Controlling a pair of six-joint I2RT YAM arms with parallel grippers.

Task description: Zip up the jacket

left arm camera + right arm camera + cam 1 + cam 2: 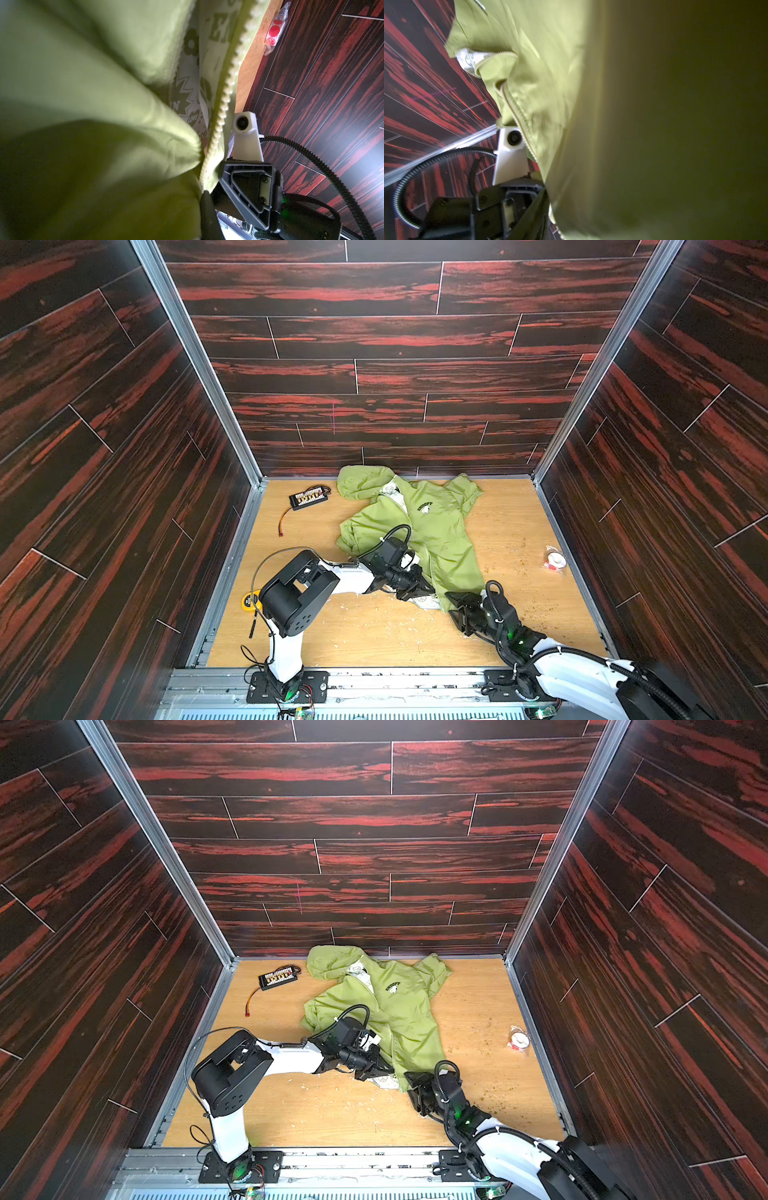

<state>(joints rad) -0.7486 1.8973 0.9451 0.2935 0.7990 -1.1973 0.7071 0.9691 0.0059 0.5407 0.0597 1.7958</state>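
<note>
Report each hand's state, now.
Left hand: closed on the jacket hem.
Right hand: at the hem; grip cannot be told.

You're looking into a booth closed on three sides: the back wall [395,344], left wall [83,427] and right wall [685,427] are clad in dark wood-grain planks streaked with red, with thin pale seams. Bare metal posts [197,360] run up both rear corners. The tabletop [374,639] is light wood, scuffed and dotted with crumbs, and a metal rail [415,686] edges its near side. Light glares white on a wall plank [363,124] in the left wrist view.
</note>
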